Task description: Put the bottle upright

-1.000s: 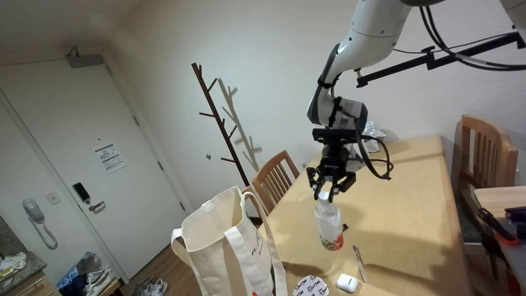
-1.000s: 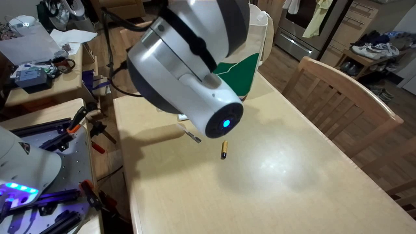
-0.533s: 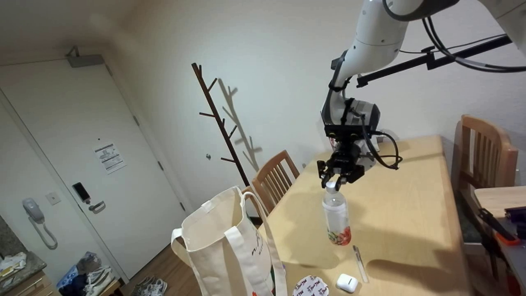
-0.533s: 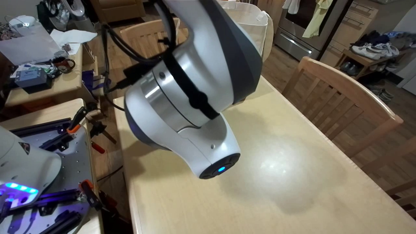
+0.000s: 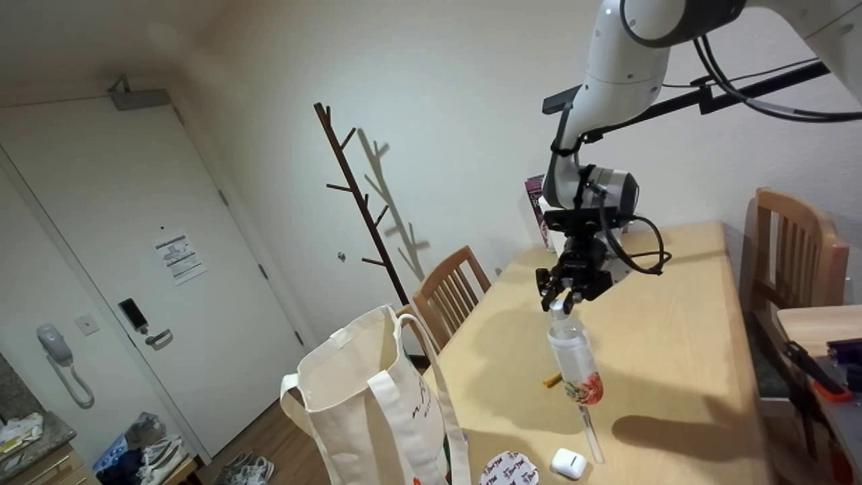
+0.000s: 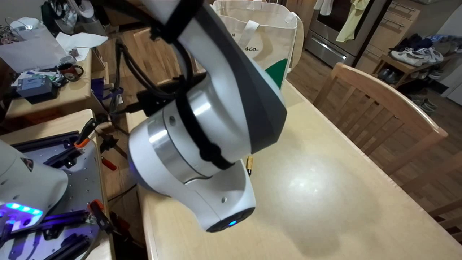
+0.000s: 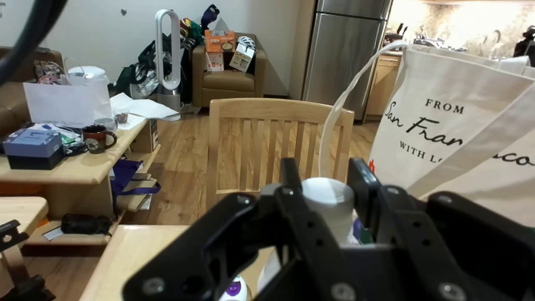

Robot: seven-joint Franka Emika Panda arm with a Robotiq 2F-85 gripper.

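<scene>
Holding the bottle (image 5: 575, 357) by its cap (image 7: 328, 191), pinched in the narrow-set gripper (image 5: 558, 304), above and seemingly clear of the table (image 5: 667, 303), with long axis close to vertical and base (image 5: 584, 391) pointing from the gripper down toward the table, so probably needing only straight lowering before release.

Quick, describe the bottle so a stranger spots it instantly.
From the cream tote bag, look across the wooden table. Over it, the black tool grips the bottle by its white cap. Unlike the small white case, it has a clear shoulder and red-and-green print below.
</scene>
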